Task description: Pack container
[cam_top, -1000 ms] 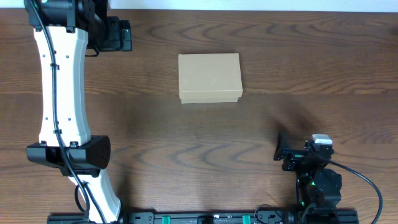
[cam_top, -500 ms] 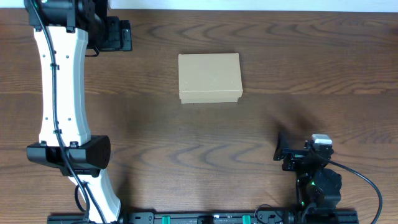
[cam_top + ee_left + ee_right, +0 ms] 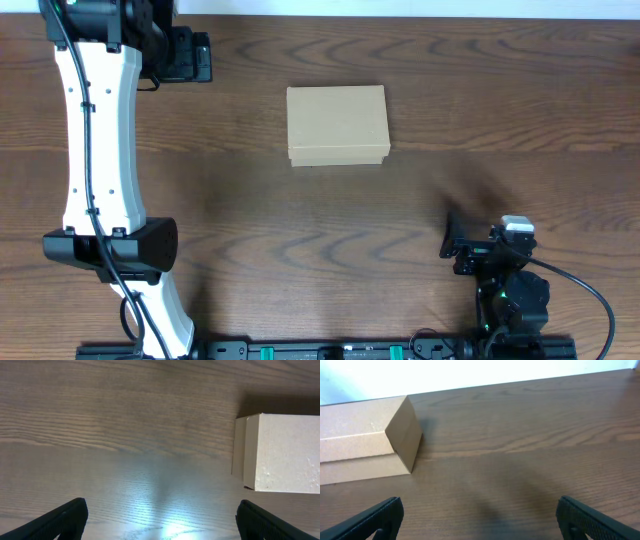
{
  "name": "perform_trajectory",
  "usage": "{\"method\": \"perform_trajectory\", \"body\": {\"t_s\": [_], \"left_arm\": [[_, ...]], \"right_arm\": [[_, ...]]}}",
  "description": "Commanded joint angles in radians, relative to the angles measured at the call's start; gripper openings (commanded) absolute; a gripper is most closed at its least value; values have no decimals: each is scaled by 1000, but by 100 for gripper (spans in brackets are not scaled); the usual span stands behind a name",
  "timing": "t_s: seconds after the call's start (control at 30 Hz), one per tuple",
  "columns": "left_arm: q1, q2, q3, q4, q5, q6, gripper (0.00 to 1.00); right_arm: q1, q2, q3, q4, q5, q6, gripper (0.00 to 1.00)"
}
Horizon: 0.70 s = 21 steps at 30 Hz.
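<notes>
The container (image 3: 337, 124) is a plain brown cardboard box, lid shut, lying flat at the middle of the table's far half. It shows at the right edge of the left wrist view (image 3: 285, 452) and at the left of the right wrist view (image 3: 365, 440). My left gripper (image 3: 198, 56) is at the far left, well to the left of the box, open and empty (image 3: 161, 522). My right gripper (image 3: 452, 242) is near the front right, well in front of the box, open and empty (image 3: 480, 520).
The dark wooden table (image 3: 300, 230) carries nothing else that I can see. The white left arm (image 3: 95, 150) stretches along the table's left side. The right arm's base and cable (image 3: 515, 300) sit at the front edge.
</notes>
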Motion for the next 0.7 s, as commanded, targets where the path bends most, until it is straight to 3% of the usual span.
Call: {"method": "perform_trajectory", "body": {"t_s": [0.0, 0.37, 0.67], "left_arm": [[2, -14, 18, -4, -7, 3, 96], [1, -92, 10, 12, -9, 4, 95], [-3, -309, -259, 444, -11, 3, 96]], "right_arm": [[1, -9, -10, 2, 7, 0, 99], [1, -9, -10, 2, 7, 0, 99], [1, -9, -10, 2, 7, 0, 99]]}}
